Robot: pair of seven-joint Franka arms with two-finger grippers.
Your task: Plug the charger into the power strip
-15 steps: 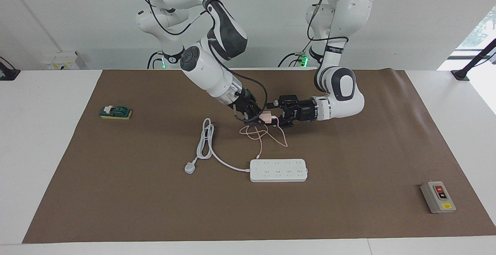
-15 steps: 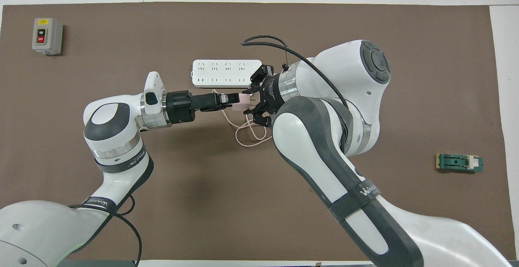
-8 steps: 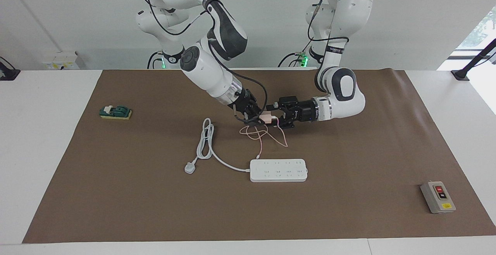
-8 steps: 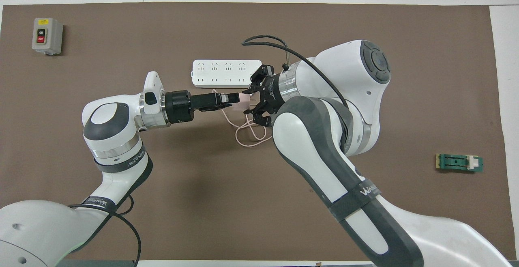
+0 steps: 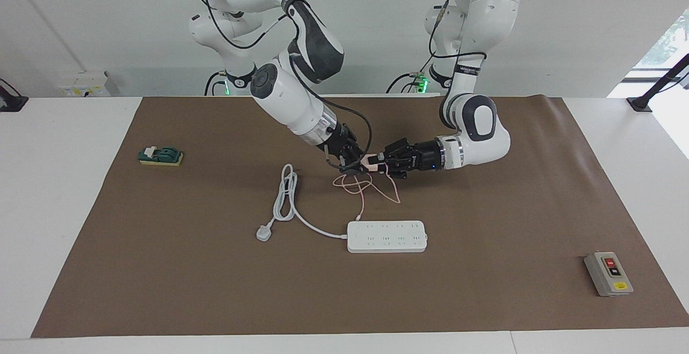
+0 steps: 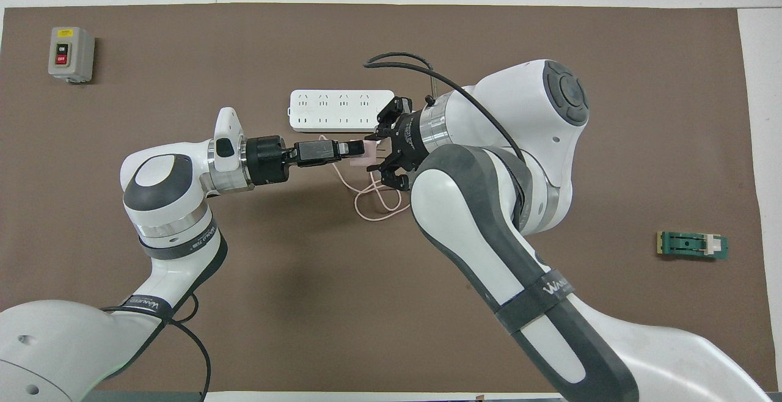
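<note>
The pale pink charger (image 5: pixel 370 164) is held in the air over the mat, a little nearer to the robots than the power strip (image 5: pixel 386 236). My right gripper (image 5: pixel 351 164) is shut on it from the right arm's end. My left gripper (image 5: pixel 383 167) reaches level from the left arm's end, its tip at the charger. The thin pink cable (image 5: pixel 359 186) hangs in loops onto the mat and ends beside the strip. In the overhead view the charger (image 6: pixel 365 151) shows between the left gripper (image 6: pixel 353 148) and right gripper (image 6: pixel 380 154), close to the power strip (image 6: pixel 341 109).
The strip's thick white cord and white plug (image 5: pixel 263 232) lie toward the right arm's end. A grey box with red and black buttons (image 5: pixel 608 274) sits at the left arm's end, farther from the robots. A green block (image 5: pixel 160 156) lies at the right arm's end.
My left gripper has closed onto the charger. The right gripper and the charger have stayed where they were.
</note>
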